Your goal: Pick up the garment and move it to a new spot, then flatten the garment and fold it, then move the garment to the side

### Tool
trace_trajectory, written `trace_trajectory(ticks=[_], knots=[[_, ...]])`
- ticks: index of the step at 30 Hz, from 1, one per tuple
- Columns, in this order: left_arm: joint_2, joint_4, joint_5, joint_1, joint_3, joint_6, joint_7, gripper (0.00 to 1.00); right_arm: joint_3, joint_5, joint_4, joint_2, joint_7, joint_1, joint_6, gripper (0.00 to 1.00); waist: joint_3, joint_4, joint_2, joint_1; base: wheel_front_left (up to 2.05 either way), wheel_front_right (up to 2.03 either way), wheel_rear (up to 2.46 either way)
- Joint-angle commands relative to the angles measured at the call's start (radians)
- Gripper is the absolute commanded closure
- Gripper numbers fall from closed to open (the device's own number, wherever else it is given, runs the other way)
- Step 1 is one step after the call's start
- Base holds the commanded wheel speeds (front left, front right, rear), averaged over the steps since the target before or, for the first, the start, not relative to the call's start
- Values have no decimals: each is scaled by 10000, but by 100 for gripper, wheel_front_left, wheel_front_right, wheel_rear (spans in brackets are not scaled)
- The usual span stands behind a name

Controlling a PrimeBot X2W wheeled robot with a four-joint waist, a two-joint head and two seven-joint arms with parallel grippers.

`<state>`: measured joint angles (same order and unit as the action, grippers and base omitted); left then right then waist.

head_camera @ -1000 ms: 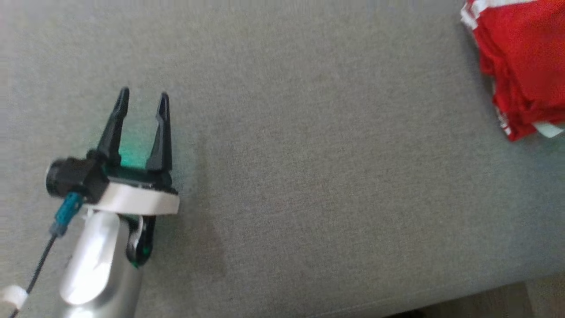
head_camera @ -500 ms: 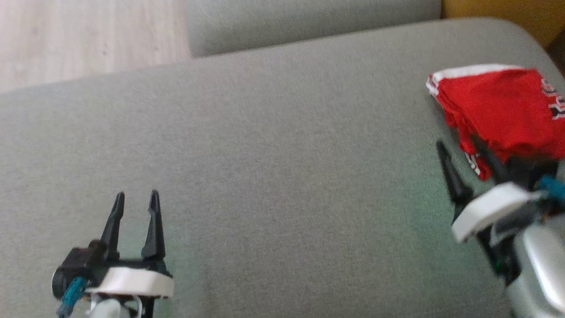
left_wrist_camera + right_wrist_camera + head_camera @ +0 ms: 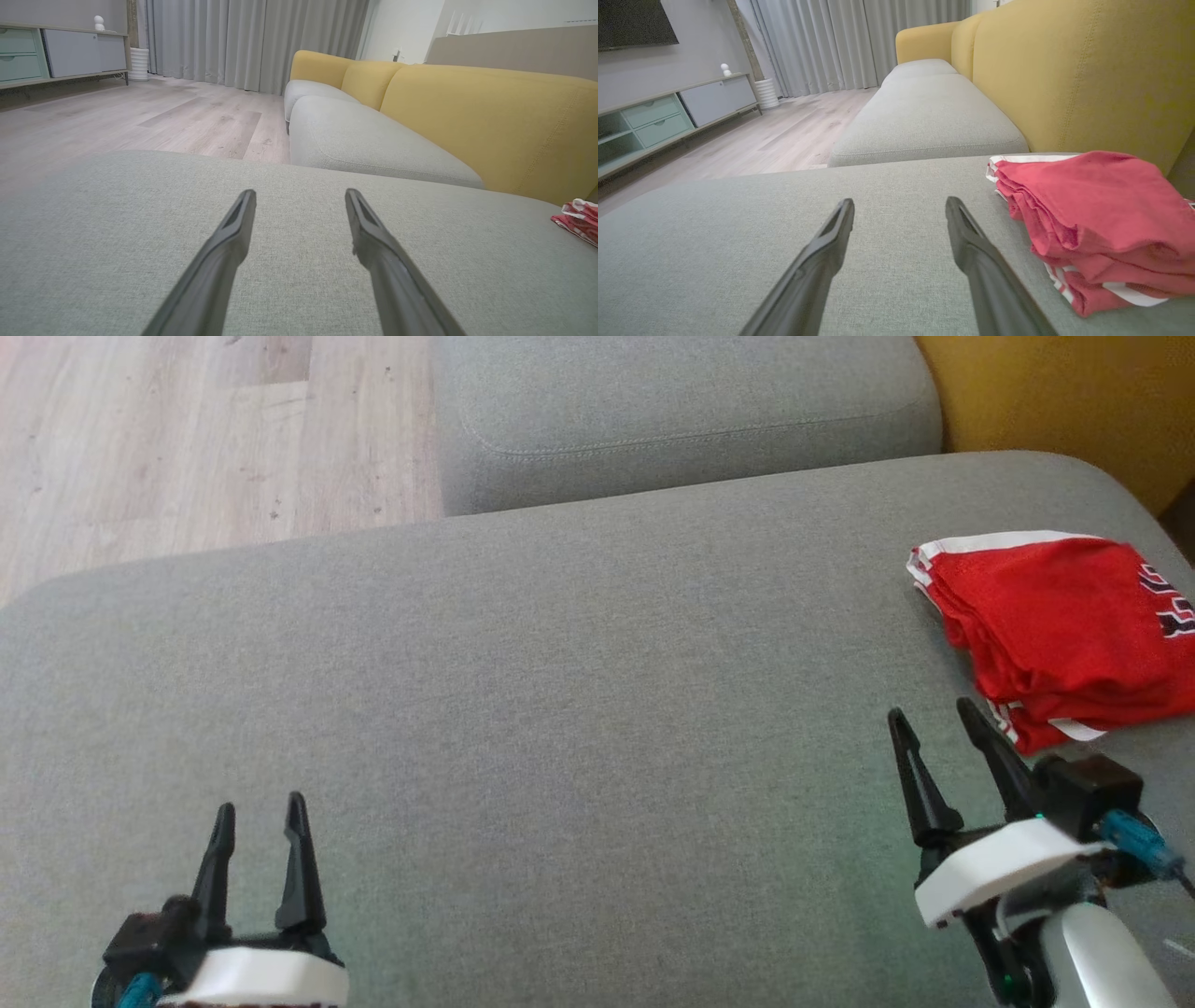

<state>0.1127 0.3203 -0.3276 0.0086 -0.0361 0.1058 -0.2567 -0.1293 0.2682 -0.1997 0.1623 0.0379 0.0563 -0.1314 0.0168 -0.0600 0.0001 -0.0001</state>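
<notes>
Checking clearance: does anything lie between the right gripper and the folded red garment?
Nothing: only bare grey cushion separates the right gripper from the red garment, as the head and right wrist views show.

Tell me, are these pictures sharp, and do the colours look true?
Head view: sharp, in soft even light, with a faint green glow on the grey cushion near both jaws. Right wrist view: the red garment looks washed towards pink, and the jaws blur near the bottom edge. Left wrist view: the room is crisp, the jaws stretched by the wide lens.

Red garment [image 3: 1055, 625] white-trimmed; grey cushion [image 3: 560, 709]; yellow backrest [image 3: 1055, 411].
</notes>
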Motion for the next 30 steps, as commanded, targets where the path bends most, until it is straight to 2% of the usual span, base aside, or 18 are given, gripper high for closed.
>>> trace_trajectory(ticks=[1,18,19,23,30], knots=[[39,-258,-23,-234,428,41,-51,0,-50,-125,420,-73,4,165,7,0,-10,-29,-1,1,0,0,0],[-5,59,32,-319,543,135,-51,0,67,-160,511,-222,-231,31,7,0,-56,-87,-1,1,0,0,0],[-75,336,2,-1,121,96,0,100,236,-130,117,-226,-243,-105,0,100,-56,-89,-1,1,0,0,0],[-143,861,-28,133,61,87,63,100,146,-99,-464,-240,-254,-309,0,100,-57,-88,-1,2,0,0,0],[-170,799,-734,38,167,96,291,100,277,656,-466,-289,-327,-262,0,100,-65,-49,-1,2,0,0,0]])
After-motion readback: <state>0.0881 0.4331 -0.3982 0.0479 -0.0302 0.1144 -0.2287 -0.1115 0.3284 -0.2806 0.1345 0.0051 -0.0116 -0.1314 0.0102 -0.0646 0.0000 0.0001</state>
